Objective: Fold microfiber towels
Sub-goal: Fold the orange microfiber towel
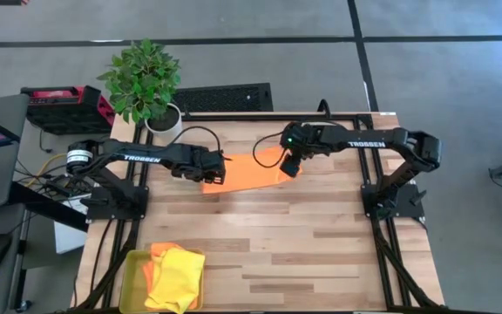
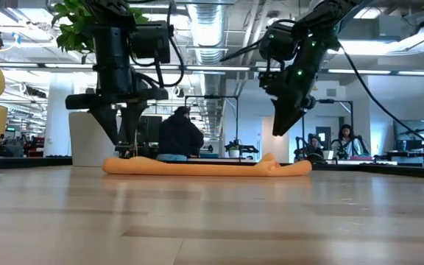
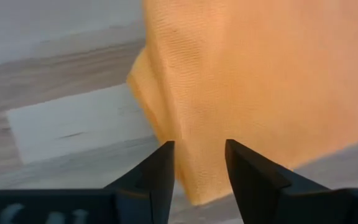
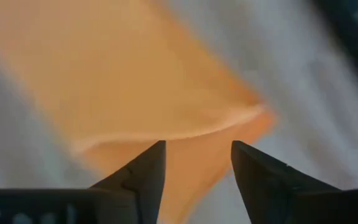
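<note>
Orange towel (image 1: pixel 249 173) lies flat; two more fill tray (image 1: pixel 134 270).

My work surface is a light wooden table (image 1: pixel 321 253) built of butcher-block planks. A translucent yellow-green tray (image 1: pixel 134 262) sits at its near left corner. A potted plant (image 1: pixel 145 83) in a white pot stands at the far left corner. Beyond the table, a black slotted panel (image 1: pixel 225 96) and a red-and-black case (image 1: pixel 64 103) rest on the floor. A seated person (image 2: pixel 180 136) is visible in the room behind.
</note>
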